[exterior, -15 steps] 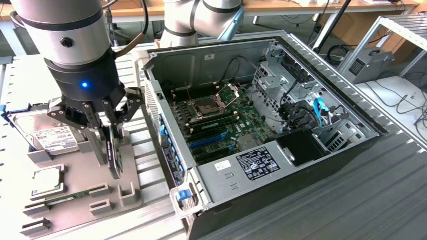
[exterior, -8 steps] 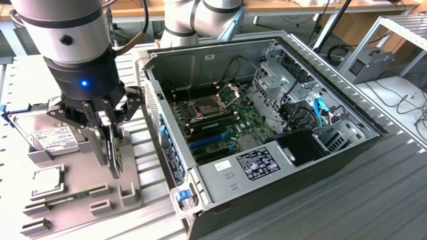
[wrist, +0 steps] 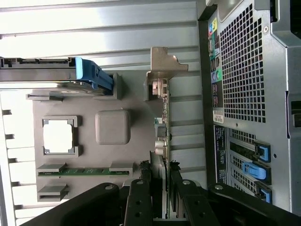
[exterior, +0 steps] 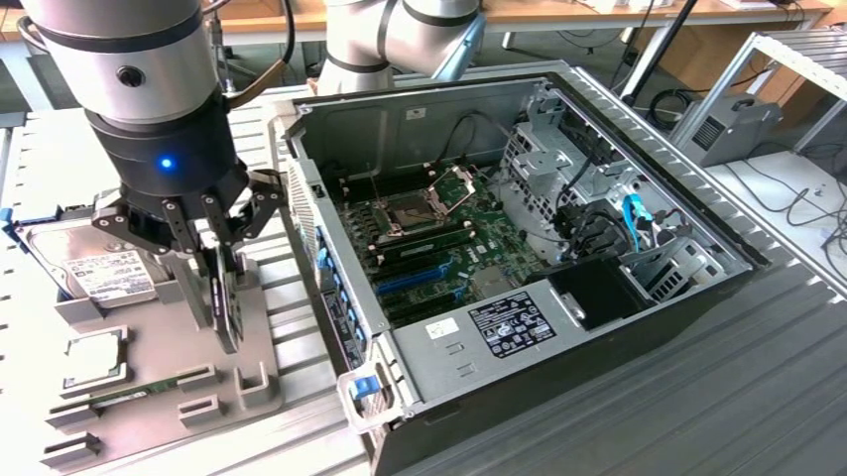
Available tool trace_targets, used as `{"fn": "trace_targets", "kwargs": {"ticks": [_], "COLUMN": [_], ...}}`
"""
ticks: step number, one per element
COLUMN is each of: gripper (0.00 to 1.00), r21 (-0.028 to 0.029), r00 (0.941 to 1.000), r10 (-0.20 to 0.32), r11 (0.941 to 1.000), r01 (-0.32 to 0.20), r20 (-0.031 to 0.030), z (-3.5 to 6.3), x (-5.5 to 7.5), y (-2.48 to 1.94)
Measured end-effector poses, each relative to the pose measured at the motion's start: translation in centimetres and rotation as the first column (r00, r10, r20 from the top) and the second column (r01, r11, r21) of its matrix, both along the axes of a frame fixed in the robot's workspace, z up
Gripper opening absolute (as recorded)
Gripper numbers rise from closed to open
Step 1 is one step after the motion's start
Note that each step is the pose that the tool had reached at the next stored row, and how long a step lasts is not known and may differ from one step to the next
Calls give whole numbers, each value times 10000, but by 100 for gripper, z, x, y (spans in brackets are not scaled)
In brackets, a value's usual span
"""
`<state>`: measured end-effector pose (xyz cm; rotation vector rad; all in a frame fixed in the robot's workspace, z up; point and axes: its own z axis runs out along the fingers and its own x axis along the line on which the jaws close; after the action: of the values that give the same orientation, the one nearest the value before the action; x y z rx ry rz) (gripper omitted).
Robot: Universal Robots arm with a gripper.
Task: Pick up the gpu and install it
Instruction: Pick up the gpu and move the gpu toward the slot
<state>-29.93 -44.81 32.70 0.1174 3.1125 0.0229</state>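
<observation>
– Held on edge above its grey holder (exterior: 146, 397), the gpu (exterior: 222, 322) sits at nine o'clock from the open case (exterior: 437, 382) in the exterior view.
– Upright probably suits the grasp: the end effector (wrist: 161, 188) reaches from above, fingers clamped on the card's flat faces.

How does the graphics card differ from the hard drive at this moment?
The graphics card stands on edge, thin, in the gripper; the hard drive lies label up, boxy, untouched. The card carries a silver bracket, the drive a white label. Both are outside the computer case.
</observation>
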Motion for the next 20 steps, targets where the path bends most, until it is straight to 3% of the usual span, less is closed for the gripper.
{"fn": "trace_targets", "kwargs": {"ticks": [20], "gripper": [26], "r21": [0], "r00": [10000], "r10": [0], "r11": [10000], "r01": [0], "r20": [0], "z": [54], "x": [0], "y": [0]}}
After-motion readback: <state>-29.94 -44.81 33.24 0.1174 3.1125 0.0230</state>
